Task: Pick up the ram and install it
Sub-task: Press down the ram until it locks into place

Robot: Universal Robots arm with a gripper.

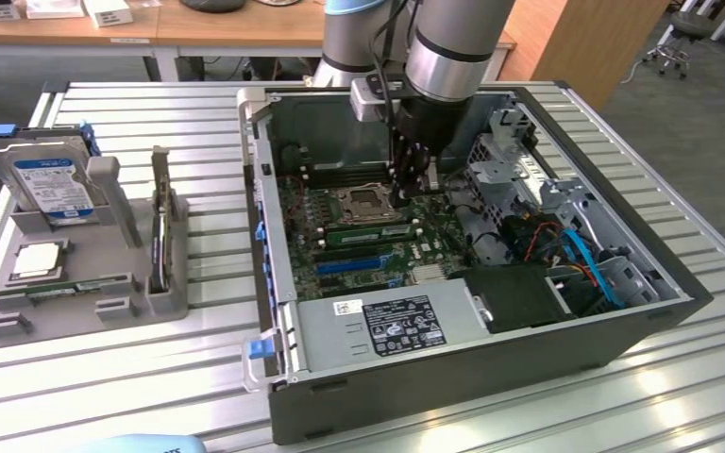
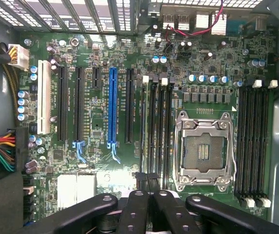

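Tool: your tool (image 1: 413, 189) (image 2: 148, 184) has its fingers pressed together, and you can make out nothing gripped between them.
Tool place: it hangs inside the open computer case (image 1: 489, 368), tips pointing down at the motherboard (image 2: 129, 53). In the exterior view it sits at about 3 o'clock of the processor socket (image 1: 365, 200) (image 2: 203, 151), close over the board.
Ram: the ram (image 1: 369, 230) stands on edge in a slot just beside the socket, at its 6 o'clock in the exterior view. Its end towards 3 o'clock lies near your fingertips; you cannot tell whether they touch it.
Tray: a grey holder tray (image 1: 117, 250) rests on the tabletop (image 1: 148, 113), at 9 o'clock of the case in the exterior view.
Tray contents: a hard drive (image 1: 48, 184) stands upright at the tray's 12 o'clock end. A square silver chip (image 1: 38, 260) lies flat at the drive's 6 o'clock.
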